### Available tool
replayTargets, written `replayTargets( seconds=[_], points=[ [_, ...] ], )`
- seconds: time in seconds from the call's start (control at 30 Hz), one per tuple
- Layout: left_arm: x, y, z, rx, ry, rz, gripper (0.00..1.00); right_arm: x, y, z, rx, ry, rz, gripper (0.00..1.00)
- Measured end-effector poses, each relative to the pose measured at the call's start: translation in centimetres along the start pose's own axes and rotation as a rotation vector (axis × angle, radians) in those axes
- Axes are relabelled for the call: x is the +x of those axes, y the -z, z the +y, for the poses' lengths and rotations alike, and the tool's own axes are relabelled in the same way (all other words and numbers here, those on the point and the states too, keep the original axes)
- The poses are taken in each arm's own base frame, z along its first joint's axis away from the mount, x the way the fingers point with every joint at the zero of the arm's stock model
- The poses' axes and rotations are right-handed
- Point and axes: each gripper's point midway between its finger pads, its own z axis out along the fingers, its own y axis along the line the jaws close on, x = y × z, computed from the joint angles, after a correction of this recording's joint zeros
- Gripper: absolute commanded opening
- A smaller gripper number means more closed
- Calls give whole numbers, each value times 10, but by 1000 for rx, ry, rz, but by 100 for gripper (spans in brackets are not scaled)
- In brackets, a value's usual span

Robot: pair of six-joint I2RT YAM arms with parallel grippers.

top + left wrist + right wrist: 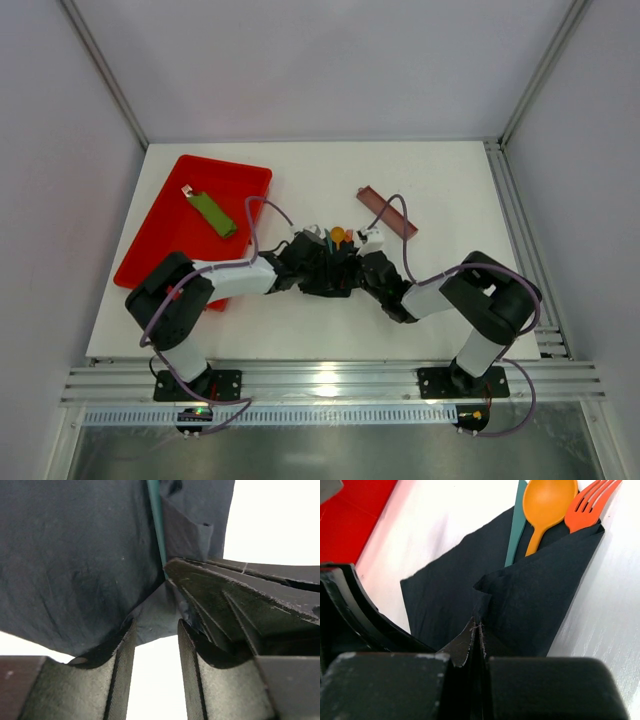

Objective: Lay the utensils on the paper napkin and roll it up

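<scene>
The black paper napkin (540, 595) lies on the white table with one flap folded over the utensils. Out of its far end stick a teal knife (516, 530), a yellow-orange spoon (547, 502) and an orange fork (590, 505). My right gripper (478, 626) is shut, its tips pinching the raised fold of the napkin. My left gripper (155, 625) faces it from the other side, jaws apart over bare table, the napkin (75, 555) edge just at its tips. The top view shows both grippers meeting mid-table, with the utensil heads (338, 236) just beyond them.
A red tray (180, 225) holding a green piece (213, 213) sits at the left, close to the left arm. A long brown tray (388, 210) lies behind the right gripper. Cables loop over both arms.
</scene>
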Motion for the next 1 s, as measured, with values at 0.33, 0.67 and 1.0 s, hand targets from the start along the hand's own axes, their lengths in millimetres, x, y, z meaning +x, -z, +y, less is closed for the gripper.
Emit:
replayTargets(
  seconds=[0.33,0.67,1.0],
  points=[
    [-13,19,31,-124,43,-21,52,-2,-2,5,-22,8,-4,4],
    [-24,26,46,-166,61,-30,47,-6,-4,9,-31,10,-14,4],
    [-22,25,47,-160,44,-19,43,-13,-17,21,-50,9,-20,4]
  ],
)
